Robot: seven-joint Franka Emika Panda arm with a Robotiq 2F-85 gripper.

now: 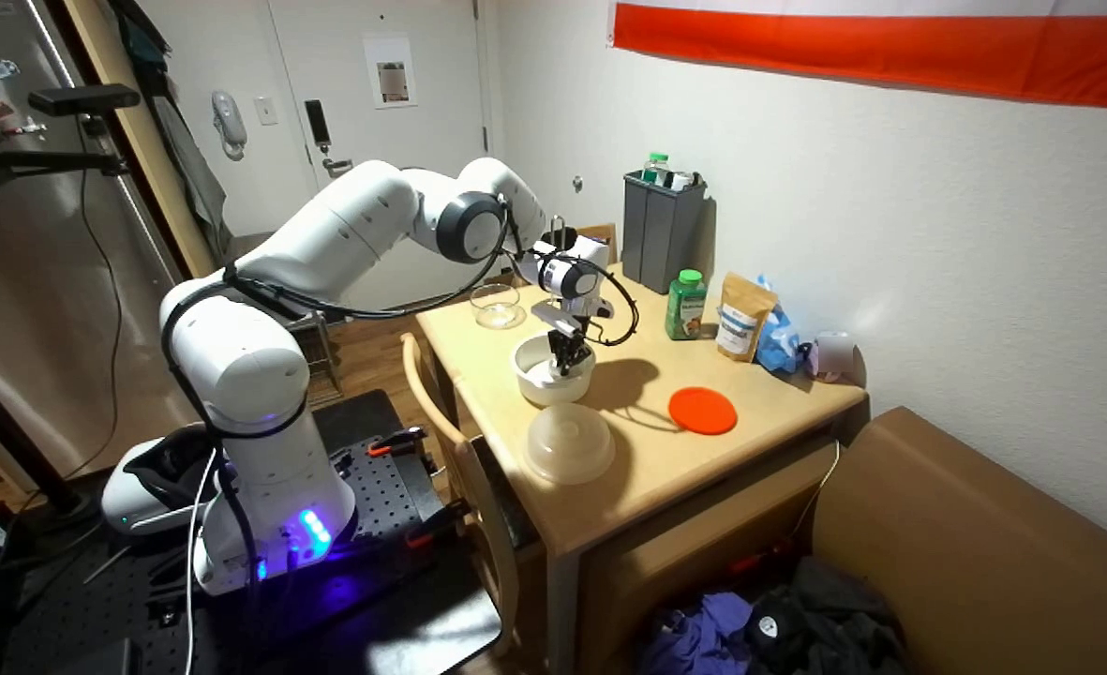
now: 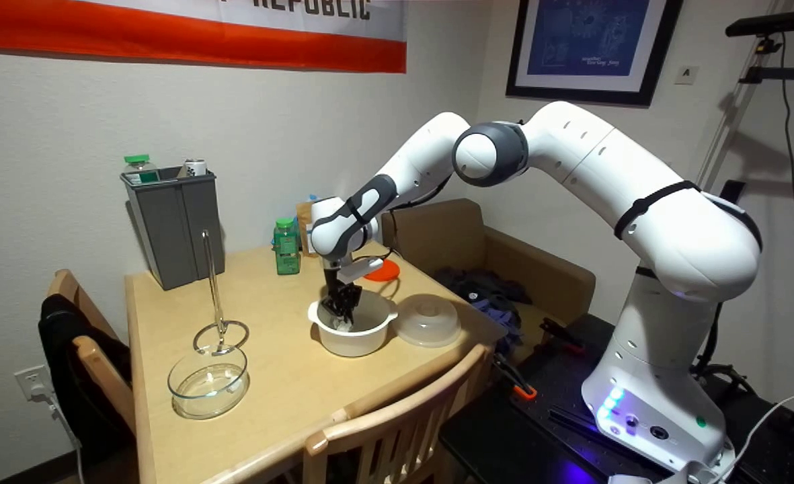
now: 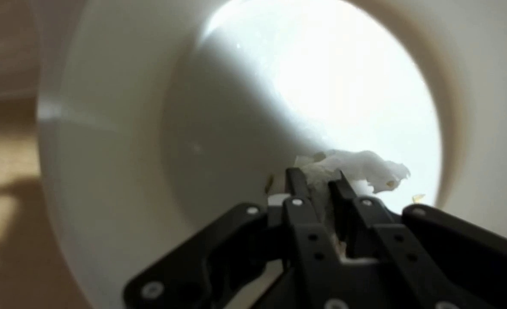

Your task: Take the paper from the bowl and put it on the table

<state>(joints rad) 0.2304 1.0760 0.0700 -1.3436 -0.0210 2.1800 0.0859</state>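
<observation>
The white bowl, cream-toned with small side handles, stands on the tan wooden table [image 1: 647,469] in both exterior views [image 1: 542,394] [image 2: 354,345]. My gripper [image 2: 343,308] reaches down inside the bowl, near one side of it. In the wrist view the gripper's fingertips [image 3: 317,178] are close together with the white crumpled paper [image 3: 362,166] pinched between them. Part of the paper sticks out to the right past the fingertips, over the bowl's floor. The paper also shows under the fingers in an exterior view [image 2: 343,325]. Small yellowish flakes lie on the bowl's floor.
A frosted domed lid [image 1: 570,445] lies beside the bowl. An orange disc [image 1: 702,411], a green bottle [image 1: 686,306] and a paper pouch [image 1: 742,319] are farther off. A clear glass bowl [image 2: 208,384], a metal stand [image 2: 216,296] and a grey bin [image 2: 178,228] stand on the table.
</observation>
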